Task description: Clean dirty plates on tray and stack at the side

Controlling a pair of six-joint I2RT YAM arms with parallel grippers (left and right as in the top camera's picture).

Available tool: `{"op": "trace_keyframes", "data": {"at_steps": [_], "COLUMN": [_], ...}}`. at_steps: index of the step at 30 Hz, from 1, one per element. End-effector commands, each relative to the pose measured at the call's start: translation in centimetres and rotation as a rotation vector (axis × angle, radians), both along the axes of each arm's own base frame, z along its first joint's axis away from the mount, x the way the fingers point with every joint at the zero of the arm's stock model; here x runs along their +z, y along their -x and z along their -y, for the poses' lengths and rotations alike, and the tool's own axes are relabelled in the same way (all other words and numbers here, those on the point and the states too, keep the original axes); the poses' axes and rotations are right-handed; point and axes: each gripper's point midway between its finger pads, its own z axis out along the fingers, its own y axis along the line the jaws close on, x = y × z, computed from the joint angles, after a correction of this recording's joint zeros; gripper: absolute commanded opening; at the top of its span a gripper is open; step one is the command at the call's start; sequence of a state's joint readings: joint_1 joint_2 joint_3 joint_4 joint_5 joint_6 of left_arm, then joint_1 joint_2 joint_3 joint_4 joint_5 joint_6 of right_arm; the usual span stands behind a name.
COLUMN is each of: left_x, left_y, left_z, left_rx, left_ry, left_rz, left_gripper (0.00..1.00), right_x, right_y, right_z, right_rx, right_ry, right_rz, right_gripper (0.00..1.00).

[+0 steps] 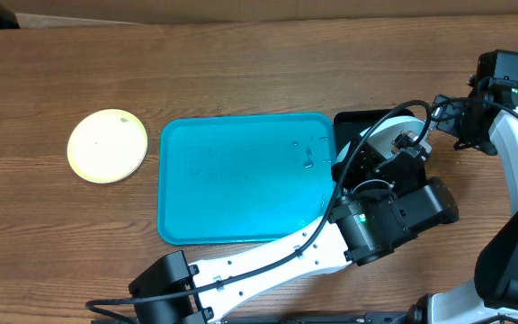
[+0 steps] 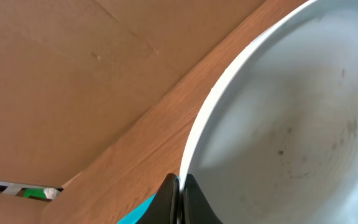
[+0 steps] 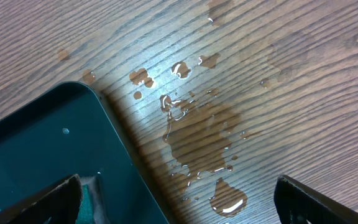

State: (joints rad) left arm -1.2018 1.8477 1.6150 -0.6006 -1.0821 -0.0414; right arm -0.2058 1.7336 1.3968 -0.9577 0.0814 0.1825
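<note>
A white plate (image 2: 291, 118) with dark specks fills the left wrist view, and my left gripper (image 2: 180, 186) is shut on its rim. From above, that plate (image 1: 387, 135) hangs tilted over a black tray, mostly hidden by my left gripper (image 1: 405, 151). The turquoise tray (image 1: 241, 180) lies mid-table with nothing but water drops on it. A lime-green plate (image 1: 106, 146) rests on the wood to its left. My right gripper (image 1: 441, 112) stands open beyond the black tray; its wrist view shows wide-apart fingers (image 3: 61, 196) over wet wood, gripper (image 3: 178, 182) holding nothing.
A glossy black tray (image 1: 358, 121) sits against the turquoise tray's right end; its corner (image 3: 42, 143) shows in the right wrist view. A water puddle (image 3: 204, 137) lies on the wood beside it. My left arm (image 1: 268, 261) crosses the front table edge.
</note>
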Motion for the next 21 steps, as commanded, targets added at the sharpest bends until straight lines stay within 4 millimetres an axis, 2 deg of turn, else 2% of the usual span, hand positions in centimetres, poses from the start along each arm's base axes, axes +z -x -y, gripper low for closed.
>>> {"op": "trace_keyframes", "data": {"at_steps": [1,7,12,17,21], "left_x": [1.8,0.7,-0.3,-3.3,-5.8], "left_y": [-0.5,-0.2,-0.1,-0.7,-2.0], "left_z": [-0.5,0.4,0.0,-0.7,-1.5], "left_rx": [0.031,-0.007,0.023,0.043,0.047], "left_ry": [0.043,0.107,0.172,0.284,0.386], "left_rz": [0.033,-0.031,-0.076,-0.262,-0.464], "left_gripper": [0.04,0.04,0.04,0.04,0.04], "right_x": [0.6,0.6,0.6,0.6,0.6], "right_y": [-0.5,-0.5,-0.5,-0.5,-0.5], "right_z": [0.0,0.0,0.0,0.0,0.0], "right_rx": [-0.001,-0.001,-0.001,-0.001,-0.001], "right_ry": [-0.001,-0.001,-0.001,-0.001,-0.001], "right_rz": [0.022,0.022,0.023,0.022,0.022], "right_gripper": [1.0,1.0,1.0,1.0,1.0]}}
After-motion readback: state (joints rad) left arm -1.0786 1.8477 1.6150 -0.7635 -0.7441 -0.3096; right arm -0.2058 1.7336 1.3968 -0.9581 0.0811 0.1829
